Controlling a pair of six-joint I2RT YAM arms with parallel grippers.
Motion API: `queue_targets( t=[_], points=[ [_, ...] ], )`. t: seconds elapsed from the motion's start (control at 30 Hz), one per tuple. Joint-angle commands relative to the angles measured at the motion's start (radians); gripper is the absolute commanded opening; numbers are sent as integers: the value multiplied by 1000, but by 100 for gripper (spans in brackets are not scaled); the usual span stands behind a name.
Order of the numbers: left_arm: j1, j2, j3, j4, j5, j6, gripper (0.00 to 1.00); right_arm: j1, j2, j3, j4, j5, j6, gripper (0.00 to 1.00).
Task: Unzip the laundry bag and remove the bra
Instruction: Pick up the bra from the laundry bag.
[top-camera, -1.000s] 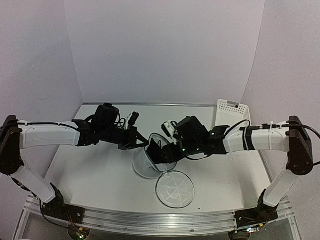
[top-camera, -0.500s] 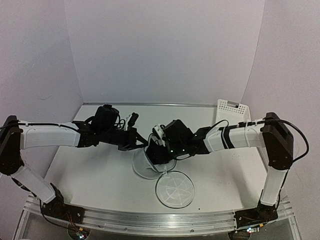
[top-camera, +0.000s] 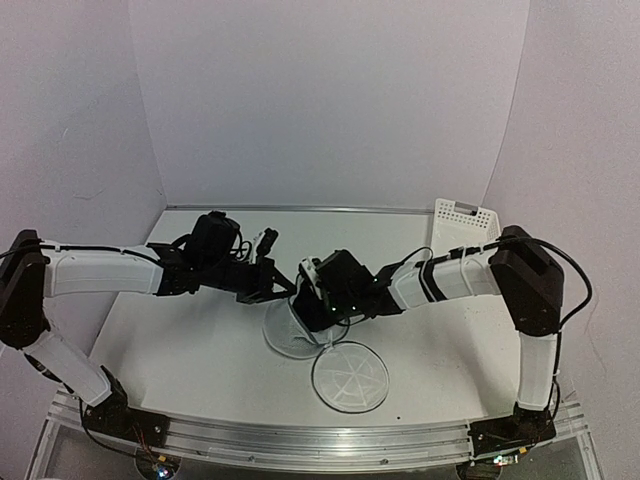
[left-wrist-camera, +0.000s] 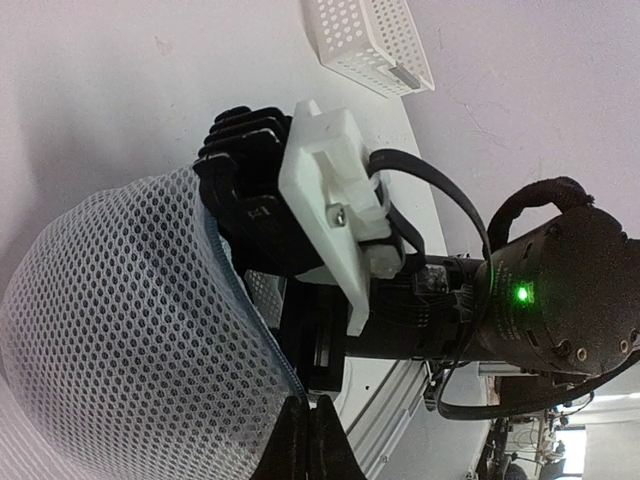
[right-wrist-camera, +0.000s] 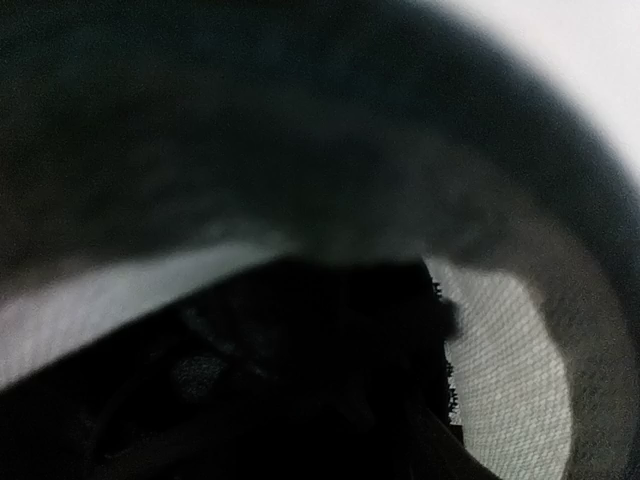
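The laundry bag (top-camera: 292, 330) stands open mid-table, a white mesh pouch; its round lid (top-camera: 350, 378) lies flat in front of it. My left gripper (top-camera: 285, 290) is shut on the bag's blue-edged rim, which shows pinched between the fingertips in the left wrist view (left-wrist-camera: 305, 440) beside the mesh wall (left-wrist-camera: 130, 330). My right gripper (top-camera: 316, 306) reaches down into the bag's mouth; its body shows in the left wrist view (left-wrist-camera: 265, 200). The right wrist view is dark: black fabric, apparently the bra (right-wrist-camera: 250, 380), fills it, with white mesh (right-wrist-camera: 510, 390) at the right. Its jaws cannot be made out.
A white slotted plastic basket (top-camera: 462, 215) leans at the back right corner and also shows in the left wrist view (left-wrist-camera: 365, 45). The table's metal front rail (top-camera: 300, 440) runs along the near edge. White walls enclose the table.
My right arm has swung left and pushed its gripper further into the bag's mouth. My left gripper has kept its hold on the rim, nearly still.
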Motion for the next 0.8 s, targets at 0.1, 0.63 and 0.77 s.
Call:
queue_targets(
  t=[0.1, 0.63, 0.77],
  points=[
    [-3, -8, -23, 24, -41, 16, 0, -4, 31, 9, 23, 6, -8, 20],
    [23, -22, -37, -55, -142, 26, 0, -4, -206, -93, 58, -8, -49, 0],
    [33, -19, -40, -58, -143, 20, 0, -3, -273, -124, 65, -11, -57, 0]
  ],
)
